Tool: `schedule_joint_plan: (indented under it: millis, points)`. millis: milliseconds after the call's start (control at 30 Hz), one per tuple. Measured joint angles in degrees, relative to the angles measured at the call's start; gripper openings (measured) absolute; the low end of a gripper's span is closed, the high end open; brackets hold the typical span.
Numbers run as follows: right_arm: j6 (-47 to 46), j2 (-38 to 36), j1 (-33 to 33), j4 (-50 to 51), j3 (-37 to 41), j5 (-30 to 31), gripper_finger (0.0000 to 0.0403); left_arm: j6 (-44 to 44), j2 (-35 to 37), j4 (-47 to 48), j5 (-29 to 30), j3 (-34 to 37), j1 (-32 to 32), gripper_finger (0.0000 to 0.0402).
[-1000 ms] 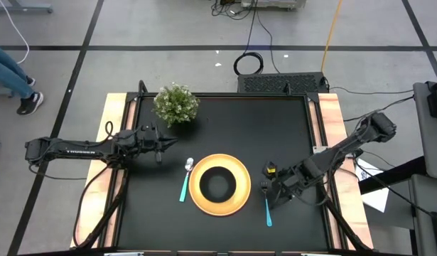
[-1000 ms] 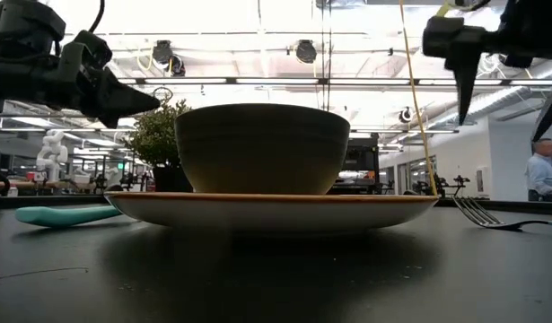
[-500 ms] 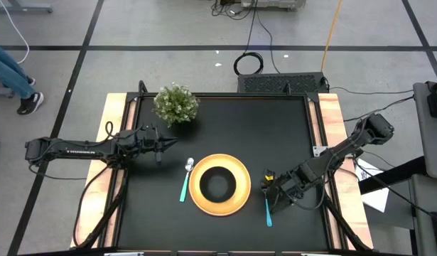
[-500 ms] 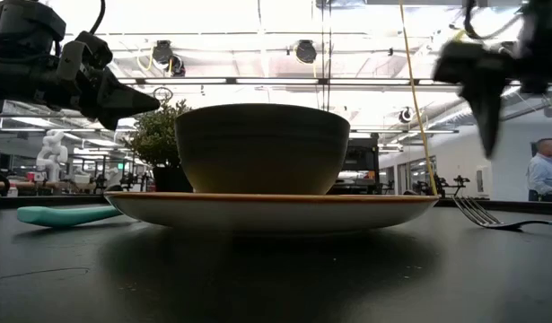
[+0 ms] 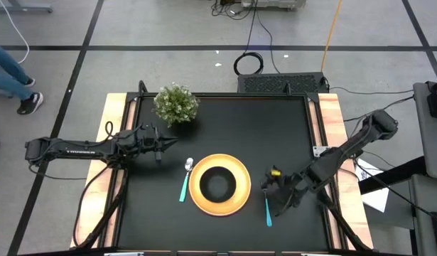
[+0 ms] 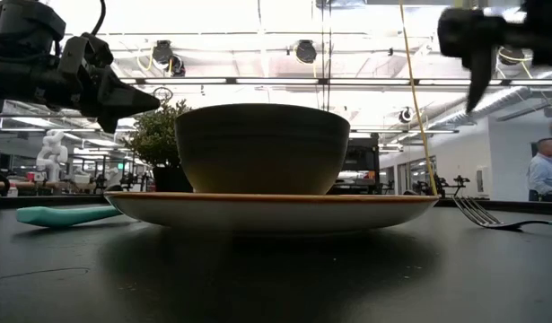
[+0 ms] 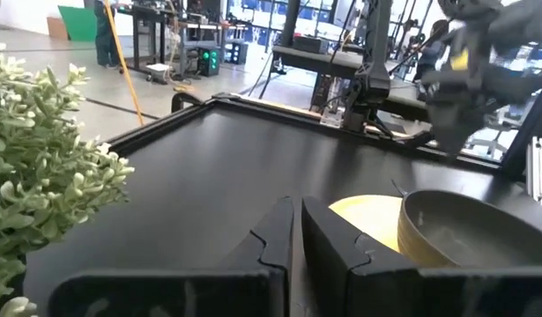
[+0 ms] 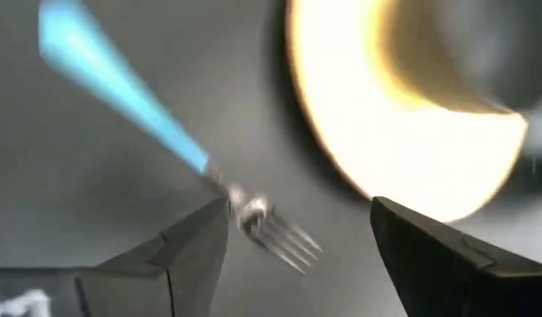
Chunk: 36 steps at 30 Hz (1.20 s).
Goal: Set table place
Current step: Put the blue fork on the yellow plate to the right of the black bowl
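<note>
A round yellow plate point(image 5: 219, 201) lies on the black table point(image 5: 225, 121) with a black bowl point(image 5: 218, 183) resting in its middle. A teal-handled spoon point(image 5: 184, 182) lies flat on the table left of the plate, and a teal-handled fork point(image 5: 267, 206) lies flat right of it. My right gripper point(image 5: 273, 188) hovers open above the fork's tines point(image 8: 279, 231), its fingers on either side and clear of them; in the low view it point(image 6: 477, 54) is well above the table. My left gripper point(image 5: 168, 144) is shut and empty, in the air beyond the spoon.
A bushy green potted plant point(image 5: 176, 104) stands at the table's far left, close to my left gripper; it also shows in the left wrist view point(image 7: 33, 176). Bare table top lies beyond the plate. A person's legs point(image 5: 8, 71) show on the floor at the left.
My right gripper has dipped down toward the fork and then risen again, staying open. The fork has stayed where it was on the table.
</note>
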State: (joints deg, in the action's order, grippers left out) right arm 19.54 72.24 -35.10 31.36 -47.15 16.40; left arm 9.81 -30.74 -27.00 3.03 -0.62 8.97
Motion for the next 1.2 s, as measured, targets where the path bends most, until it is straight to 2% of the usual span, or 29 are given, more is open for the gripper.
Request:
schedule_joint_plan:
  millis: [133, 200, 267, 533, 667, 833, 1000, 1200]
  points:
    - [-26.0, -2.9, 2.5, 0.5, -2.9, -0.4, 0.0254, -1.6, 0.0, 0.3, 0.0, 0.0, 0.0, 0.0031]
    - [-37.0, -3.1, 4.3, 0.6, -3.7, -4.3, 0.0248, -3.6, 0.0, 0.3, 0.0, 0.0, 0.0, 0.0031]
    - [-44.5, -1.8, 5.1, 0.5, -3.7, -9.6, 0.0242, -5.4, 0.0, 0.2, 0.0, 0.0, 0.0, 0.0031]
    - [-76.7, 5.8, 7.0, 0.1, -3.7, -22.4, 0.0228, -7.2, 0.0, -0.3, 0.0, 0.0, 0.0, 0.0031]
    - [-92.1, 5.9, 7.4, -0.8, -3.7, -22.0, 0.0228, -8.5, 0.0, -0.3, 0.0, 0.0, 0.0, 0.0031]
    - [-108.0, 5.7, 5.8, -1.7, -3.7, -16.5, 0.0225, -12.4, 0.0, -0.4, 0.0, 0.0, 0.0, 0.0031]
    - [-119.9, 7.1, 2.7, -1.0, -3.7, -11.5, 0.0213, -18.7, 0.0, -1.8, 0.0, 0.0, 0.0, 0.0031]
    - [-128.8, 12.9, 0.1, -3.5, -3.7, -12.9, 0.0201, -16.8, 0.0, -1.7, 0.0, 0.0, 0.0, 0.0031]
